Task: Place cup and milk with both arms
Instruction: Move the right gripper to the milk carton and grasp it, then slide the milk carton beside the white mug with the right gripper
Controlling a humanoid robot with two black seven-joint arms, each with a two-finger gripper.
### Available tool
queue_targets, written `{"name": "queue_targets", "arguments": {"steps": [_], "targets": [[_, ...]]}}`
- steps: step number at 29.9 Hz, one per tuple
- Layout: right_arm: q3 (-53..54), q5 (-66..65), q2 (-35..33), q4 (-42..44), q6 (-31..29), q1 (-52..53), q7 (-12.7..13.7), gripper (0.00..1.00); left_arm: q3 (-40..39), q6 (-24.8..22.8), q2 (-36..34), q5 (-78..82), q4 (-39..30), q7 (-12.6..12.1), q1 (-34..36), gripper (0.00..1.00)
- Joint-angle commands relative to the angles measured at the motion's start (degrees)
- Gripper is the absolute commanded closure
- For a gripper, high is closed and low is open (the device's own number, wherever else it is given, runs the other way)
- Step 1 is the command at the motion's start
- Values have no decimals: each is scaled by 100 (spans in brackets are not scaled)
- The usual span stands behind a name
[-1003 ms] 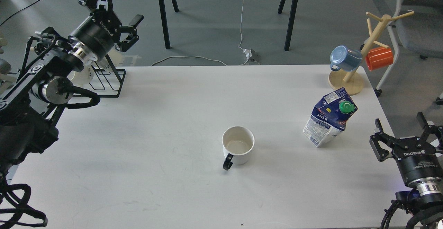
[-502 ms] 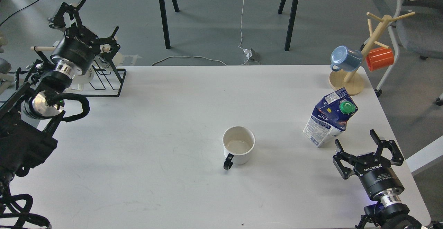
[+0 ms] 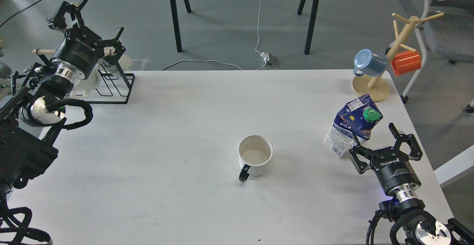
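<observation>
The cup point(image 3: 255, 155) stands mid-worktop point(image 3: 177, 133), handle toward the camera. The milk point(image 3: 351, 125) leans beside the right tool point(image 3: 382, 141), whose 2 fingers are spread.

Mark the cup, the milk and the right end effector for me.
cup point(image 3: 255, 155), head view, on its cream inside.
milk point(image 3: 346, 128), head view, on its lettered front.
right end effector point(image 3: 384, 142), head view, midway between fingertips.
</observation>
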State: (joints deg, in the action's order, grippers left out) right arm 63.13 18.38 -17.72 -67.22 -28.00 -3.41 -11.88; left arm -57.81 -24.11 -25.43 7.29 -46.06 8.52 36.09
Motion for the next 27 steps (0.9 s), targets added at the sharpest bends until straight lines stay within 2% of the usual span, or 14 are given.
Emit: {"name": "queue_targets", "arguments": {"steps": [1, 10, 13, 18, 27], "targets": [[-11, -10, 180, 209, 0, 192, 10, 2, -2, 3, -41, 0, 1, 0, 3, 1], [-126, -19, 567, 666, 0, 508, 1, 9, 6, 3, -181, -17, 1, 9, -5, 1], [-143, -19, 603, 684, 0, 526, 1, 21, 6, 3, -217, -17, 1, 9, -5, 1], [-249, -19, 603, 614, 0, 482, -43, 62, 6, 21, -225, -26, 1, 9, -5, 1], [-257, -27, 603, 298, 0, 166, -60, 80, 6, 47, -225, -17, 10, 9, -5, 1]]}}
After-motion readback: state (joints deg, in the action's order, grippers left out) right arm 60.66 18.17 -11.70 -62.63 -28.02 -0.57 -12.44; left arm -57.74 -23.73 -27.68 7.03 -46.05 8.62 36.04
